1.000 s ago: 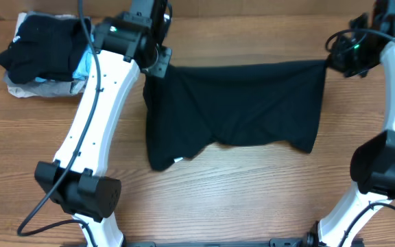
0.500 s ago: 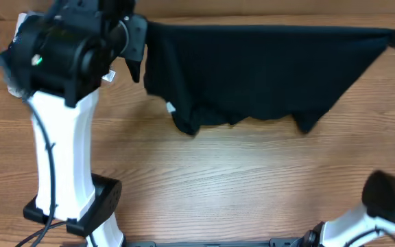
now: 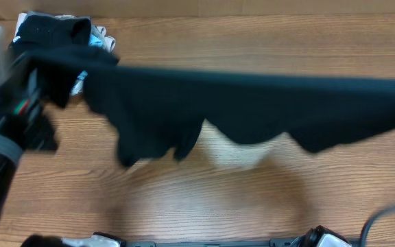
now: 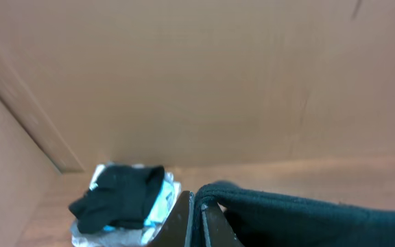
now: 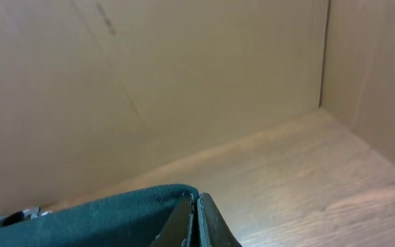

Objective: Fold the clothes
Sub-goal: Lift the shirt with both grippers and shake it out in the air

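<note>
The large black shirt [image 3: 252,103] hangs stretched across the overhead view, held high off the table and close to the camera. My left gripper [image 4: 197,213] is shut on one top corner of the shirt [image 4: 307,216]. My right gripper [image 5: 195,218] is shut on the other top corner of the shirt [image 5: 101,219]. In the overhead view only the blurred left arm [image 3: 9,116] shows at the left edge; the right gripper is out of that frame. A pile of folded black and light-blue garments [image 3: 50,38] lies at the table's far left, and also shows in the left wrist view [image 4: 118,199].
The wooden table [image 3: 204,199] lies below the hanging shirt. A tan wall [image 4: 218,82] stands behind the table, with a side wall at the right [image 5: 376,62].
Both arms have risen and spread apart, lifting the shirt off the table and stretching it wide. The shirt now hangs much closer to the overhead camera.
</note>
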You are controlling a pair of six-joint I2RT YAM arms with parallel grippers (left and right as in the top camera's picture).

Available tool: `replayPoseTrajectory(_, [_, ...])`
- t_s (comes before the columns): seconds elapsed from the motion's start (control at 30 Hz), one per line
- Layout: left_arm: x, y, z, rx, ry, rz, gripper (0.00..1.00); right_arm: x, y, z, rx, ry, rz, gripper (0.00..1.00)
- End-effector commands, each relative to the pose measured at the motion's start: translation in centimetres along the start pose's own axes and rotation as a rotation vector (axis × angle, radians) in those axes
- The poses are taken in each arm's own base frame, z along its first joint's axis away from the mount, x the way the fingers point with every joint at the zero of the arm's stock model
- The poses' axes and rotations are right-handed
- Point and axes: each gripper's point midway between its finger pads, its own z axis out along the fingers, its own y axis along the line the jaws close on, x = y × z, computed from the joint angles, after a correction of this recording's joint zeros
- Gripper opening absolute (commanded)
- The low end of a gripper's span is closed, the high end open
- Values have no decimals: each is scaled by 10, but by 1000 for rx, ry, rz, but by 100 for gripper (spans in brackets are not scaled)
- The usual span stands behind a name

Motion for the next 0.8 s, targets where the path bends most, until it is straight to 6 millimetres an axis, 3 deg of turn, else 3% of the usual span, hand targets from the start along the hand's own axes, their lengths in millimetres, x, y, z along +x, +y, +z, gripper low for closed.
replayPoseTrajectory(0.0, [-9,22,-28,-79,-76,-54,4,-5,-12,-10,86,-47,-5,4])
replayPoseTrajectory(0.1, [-7,22,-24,-84,-62,-50,4,-1,-14,-1,84,-14,4,4])
replayPoseTrajectory(0.2, [1,19,4,-115,6,-27,4,10,-26,26,98,77,34,4])
replayPoseTrajectory(0.47, [32,-9,131,-151,225,115,4,30,-50,121,43,304,85,4])
replayPoseTrajectory(0.6, [44,-18,207,-155,262,172,4,27,-70,194,27,339,91,4])
replayPoseTrajectory(0.63, [44,-21,231,-134,249,168,4,27,-71,224,-10,344,94,4])
replayPoseTrajectory(0.7, [40,-24,269,-89,200,141,4,27,-65,256,-87,340,98,4])
replayPoseTrajectory(0.77, [27,-26,288,-37,130,106,4,17,-57,278,-156,297,108,4])
